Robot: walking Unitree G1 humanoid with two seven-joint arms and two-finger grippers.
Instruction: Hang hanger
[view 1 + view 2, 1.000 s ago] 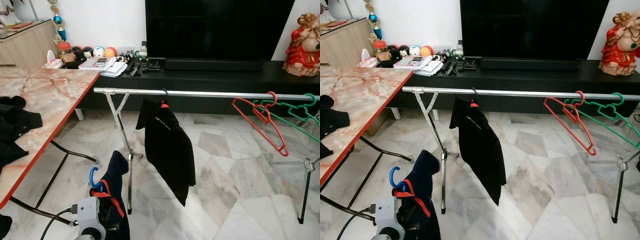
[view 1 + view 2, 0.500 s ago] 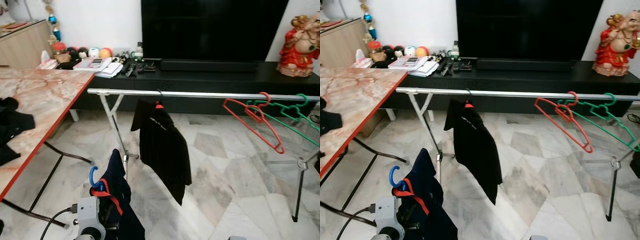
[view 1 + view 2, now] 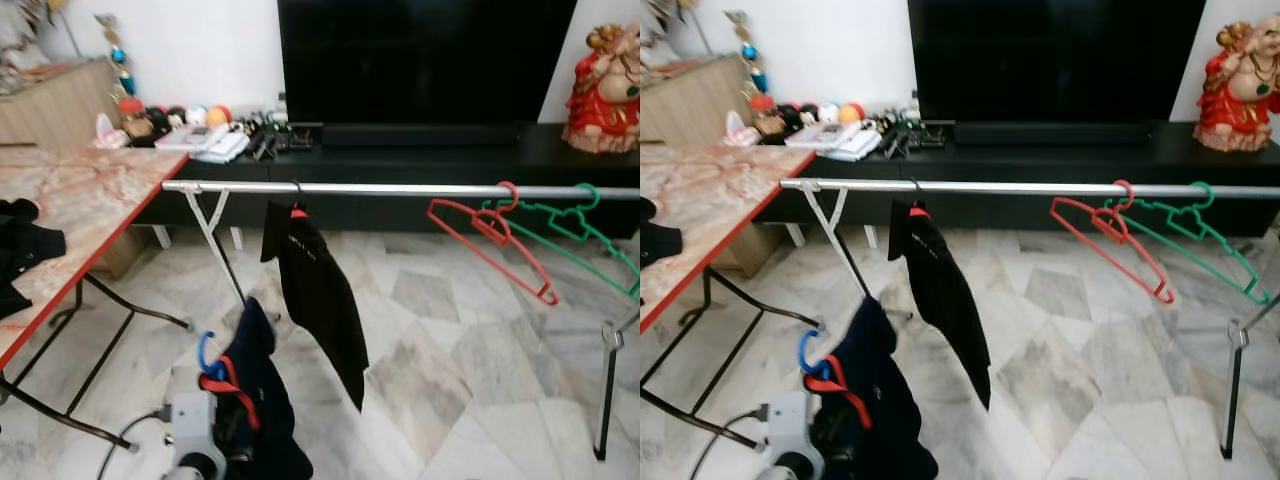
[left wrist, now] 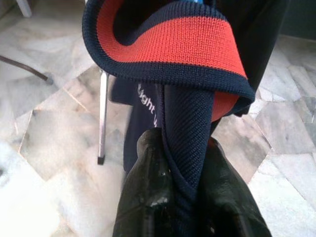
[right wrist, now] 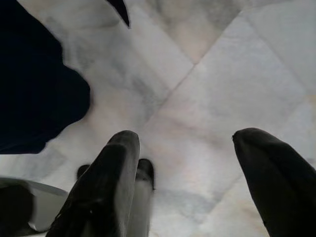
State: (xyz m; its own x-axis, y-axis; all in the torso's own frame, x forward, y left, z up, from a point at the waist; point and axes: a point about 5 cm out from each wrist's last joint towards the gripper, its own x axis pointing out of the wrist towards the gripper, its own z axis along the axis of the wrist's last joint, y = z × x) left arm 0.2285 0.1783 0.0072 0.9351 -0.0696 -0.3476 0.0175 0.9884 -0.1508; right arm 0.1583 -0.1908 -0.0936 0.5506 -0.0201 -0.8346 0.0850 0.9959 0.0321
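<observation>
While left pincer [image 4: 190, 207] pinches navy garment [image 3: 255, 400] on blue hanger [image 3: 208, 357], load sits low, well below rail [image 3: 400, 189]. Risks: cloth slips off fingers; hook misses rail or snags hung black shirt [image 3: 315, 295]. Right pincer [image 5: 185, 187] open, idle over floor.

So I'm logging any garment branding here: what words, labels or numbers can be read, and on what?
Dark garment behind the left gripper: white print, partly hidden, roughly "ight".
Black shirt hanging on the rail: small white chest print, too blurred to read.
Papers on the TV console: unreadable.
</observation>
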